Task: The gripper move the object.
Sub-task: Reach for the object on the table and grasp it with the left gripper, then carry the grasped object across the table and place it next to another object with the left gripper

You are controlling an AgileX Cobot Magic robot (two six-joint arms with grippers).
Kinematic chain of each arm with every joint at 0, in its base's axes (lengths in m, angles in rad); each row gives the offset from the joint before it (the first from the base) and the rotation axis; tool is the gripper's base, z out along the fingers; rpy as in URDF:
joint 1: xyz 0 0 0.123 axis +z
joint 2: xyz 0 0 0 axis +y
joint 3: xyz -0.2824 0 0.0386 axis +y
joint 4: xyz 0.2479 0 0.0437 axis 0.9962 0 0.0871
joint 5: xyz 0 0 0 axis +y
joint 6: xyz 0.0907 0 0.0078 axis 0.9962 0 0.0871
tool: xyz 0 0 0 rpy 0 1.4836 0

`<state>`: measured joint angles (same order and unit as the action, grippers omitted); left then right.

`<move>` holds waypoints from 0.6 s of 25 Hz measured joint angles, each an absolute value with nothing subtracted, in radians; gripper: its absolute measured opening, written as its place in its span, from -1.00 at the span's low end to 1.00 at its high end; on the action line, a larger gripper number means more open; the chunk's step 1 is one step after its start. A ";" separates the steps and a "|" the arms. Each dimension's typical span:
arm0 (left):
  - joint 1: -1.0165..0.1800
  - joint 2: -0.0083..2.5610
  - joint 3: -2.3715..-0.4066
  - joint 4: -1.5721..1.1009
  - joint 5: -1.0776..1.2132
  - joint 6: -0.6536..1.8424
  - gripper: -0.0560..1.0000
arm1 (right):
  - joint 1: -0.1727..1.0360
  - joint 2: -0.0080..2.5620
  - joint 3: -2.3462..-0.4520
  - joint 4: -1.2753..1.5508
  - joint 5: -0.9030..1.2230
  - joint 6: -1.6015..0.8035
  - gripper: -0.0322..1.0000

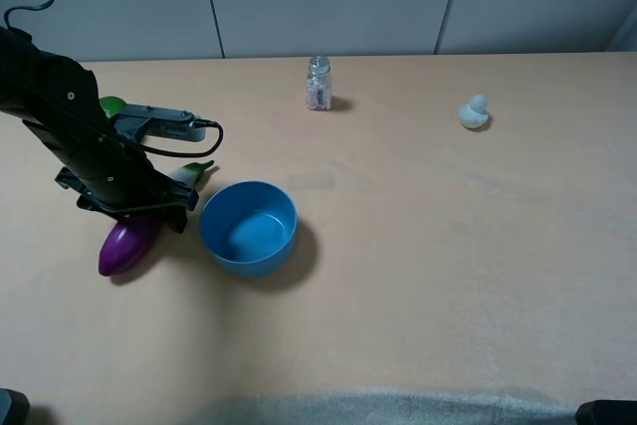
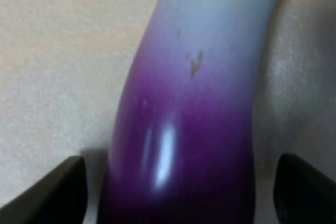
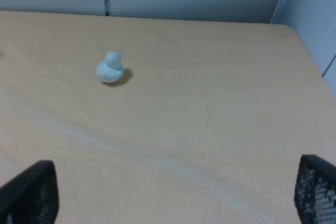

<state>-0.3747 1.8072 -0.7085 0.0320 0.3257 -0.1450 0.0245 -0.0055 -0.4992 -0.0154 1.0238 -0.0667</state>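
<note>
Far left on the pale wooden counter [image 1: 418,296]: a round green lime [image 1: 111,105], half hidden behind the black arm [image 1: 60,106]. Just in front, the black left hand [image 1: 139,208], set low over a glossy purple toy eggplant [image 1: 127,244] lying flat on the counter, white-and-green stem end angled toward the back, purple end toward the front. Spread wide, one of the dark fingers [image 2: 52,192] on each side of the eggplant's purple belly, a gap showing on both sides: straddling, not gripping. Just beside the eggplant to the right, a round blue plastic bowl [image 1: 248,228], empty, near but seemingly not touching. Further right and toward the back, a small clear glass shaker [image 1: 318,83], then a pale blue toy duck [image 1: 475,112], both well apart from the work. Right hand [image 3: 173,195] also wide, holding nothing, hanging above bare counter with the duck ahead of it. Judged as the grasp step, just short of closing. Next, by this reading: close squarely on the belly, firmly enough for a glossy curved skin likely to slip, then lift clear without nudging the bowl
</note>
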 joint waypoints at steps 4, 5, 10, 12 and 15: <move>-0.375 1.807 -0.708 0.032 0.326 -0.145 0.51 | 0.024 -0.005 -0.499 -0.015 1.024 -0.067 0.38; -0.375 1.807 -0.708 0.032 0.326 -0.145 0.48 | 0.024 -0.005 -0.499 -0.015 1.024 -0.067 0.38; -0.375 1.807 -0.708 0.032 0.327 -0.145 0.27 | 0.024 -0.005 -0.499 -0.015 1.024 -0.067 0.38; -0.375 1.807 -0.708 0.032 0.327 -0.145 0.24 | 0.024 -0.005 -0.499 -0.015 1.024 -0.067 0.38; -0.375 1.807 -0.708 0.032 0.327 -0.145 0.24 | 0.024 -0.005 -0.499 -0.015 1.024 -0.067 0.38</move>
